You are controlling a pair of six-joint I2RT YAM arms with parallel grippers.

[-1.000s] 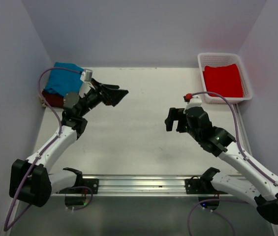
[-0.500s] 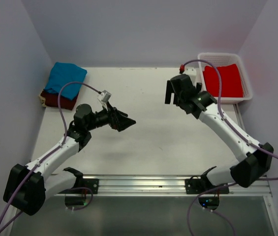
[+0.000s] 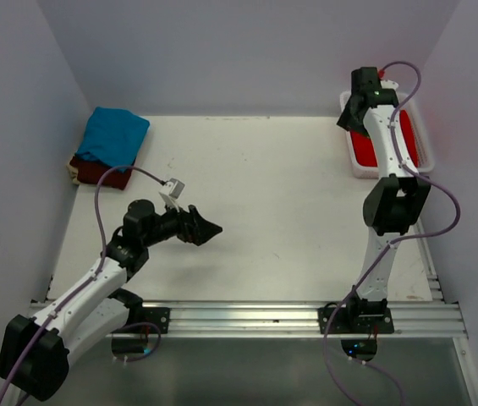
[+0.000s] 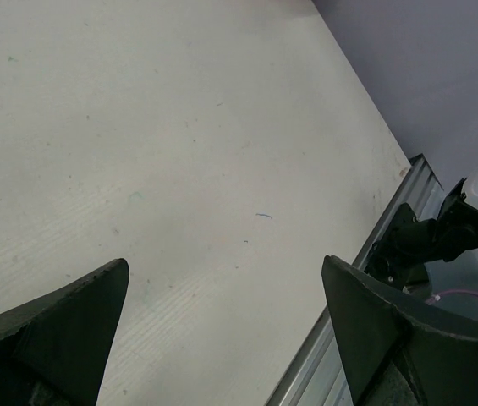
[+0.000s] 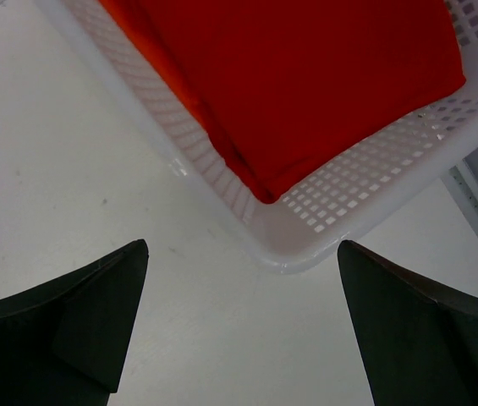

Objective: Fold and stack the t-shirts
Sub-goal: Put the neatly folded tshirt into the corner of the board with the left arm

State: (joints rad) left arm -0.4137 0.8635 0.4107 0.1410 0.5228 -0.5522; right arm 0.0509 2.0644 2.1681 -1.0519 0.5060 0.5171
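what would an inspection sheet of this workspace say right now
surface: white table, a few small marks
job's things: teal-blue t-shirt folded on dark maroon t-shirt, far left corner; bright red t-shirt in white mesh basket, far right
clutter: nothing seen
end effectors: left end effector open, empty over table; right end effector open, empty above basket's corner
cables: purple cables loop off both arms
surroundings: lilac walls; metal rail at near edge

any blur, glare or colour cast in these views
Top external: soft even light, with a faint red cast on the wall beside the red t-shirt. Left wrist: table sharp, dark fingers soft-edged. Right wrist: red saturated, folds barely show, basket mesh crisp.
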